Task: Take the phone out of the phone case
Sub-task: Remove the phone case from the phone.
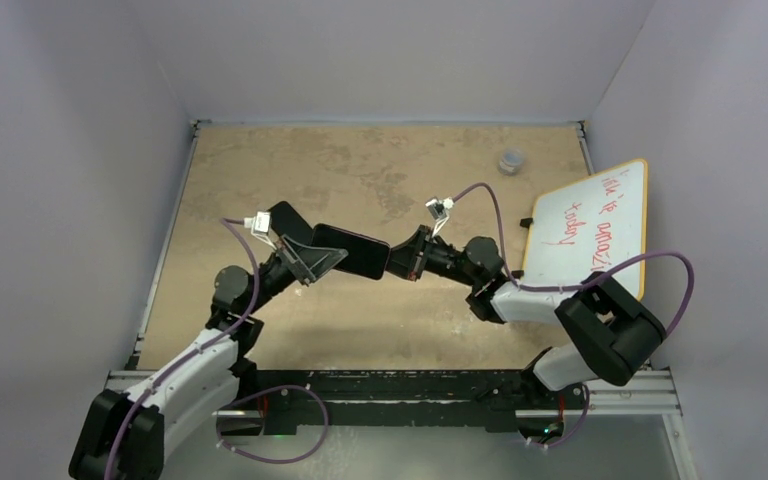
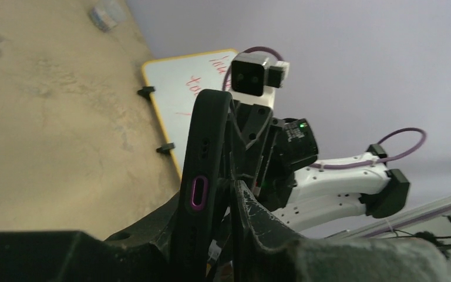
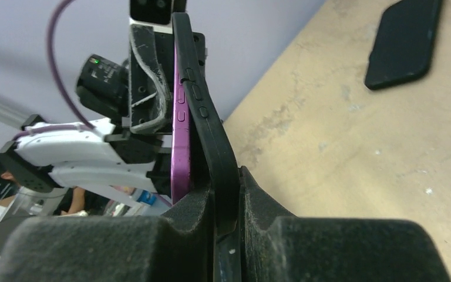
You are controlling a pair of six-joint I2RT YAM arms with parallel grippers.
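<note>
**Status: extraction in progress, not complete.**

1. R gripper (image 3: 228, 189): my fingers are pinched narrow on the lip of the black phone case (image 3: 214, 132), at the end nearest the right wrist cam. Only the case sits between the pads here. The purple phone (image 3: 179, 150) stands just beside them, outside the pinch.
2. L gripper (image 2: 207, 205): my fingers are opening around the opposite end of the assy. In the left wrist view the case rim, w/ a purple-ringed cutout, runs up between them. The phone looks still seated in the case at that end, so I judge I am releasing both together.
3. Position: the assy hangs tilted in the air between both arms, above the table (image 1: 360, 330), approx. mid-field. No part of it touches the tabletop.

**Done:** the case lip is peeled off the phone along the side w/ the buttons. A wedge-shaped gap shows, widest near my R fingers and closing toward L.

**Left:** the L end is not yet freed. The other long side is hidden, so I cannot tell its state. Phone and case are not yet apart.

**Judgement:** roughly mid-task. Next req.: full release from L while R holds firm.

**Other items:** a whiteboard (image 1: 590, 225) lies at the right. A flat black slab (image 3: 405, 41) lies on the table, ID unclear.
</note>
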